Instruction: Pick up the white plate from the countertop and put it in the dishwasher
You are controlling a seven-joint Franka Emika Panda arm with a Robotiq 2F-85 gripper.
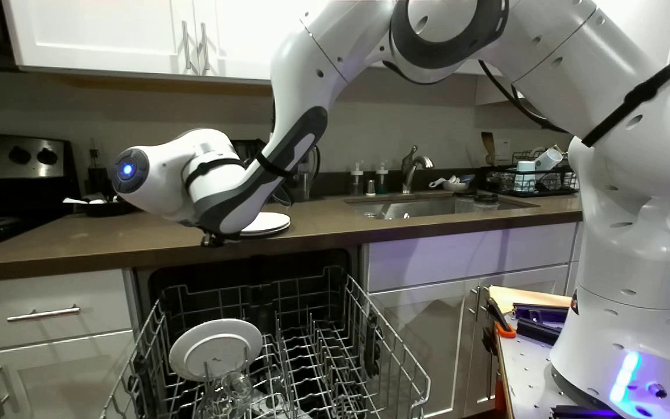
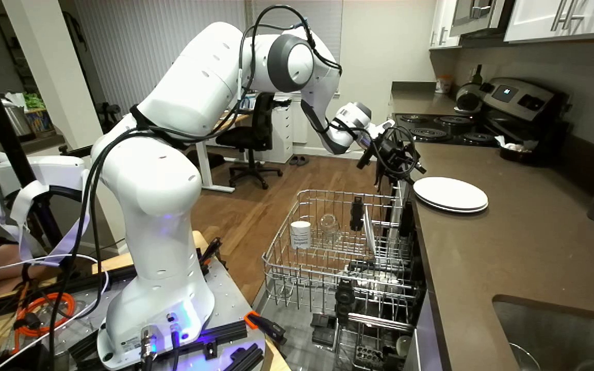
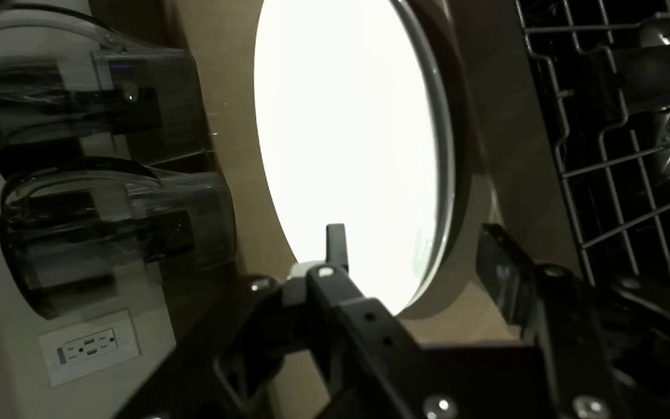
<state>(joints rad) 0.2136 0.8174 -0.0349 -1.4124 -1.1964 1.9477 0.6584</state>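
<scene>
While my claw [image 3: 416, 256] hangs spread and empty, the plate [image 3: 349, 145] lies just ahead of its fingertips [image 3: 337, 244], on the counter [image 2: 524, 247]; whether it reaches between them I can't tell.

We are seeing a plain white plate [image 2: 450, 193], brown countertop [image 2: 524, 247] and black gripper [image 3: 416, 253]. We are noticing a grey dishwasher rack [image 1: 312, 343].

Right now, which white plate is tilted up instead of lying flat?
The ringed plate, leaning in the dishwasher rack; the white plate on the countertop lies flat.
</scene>
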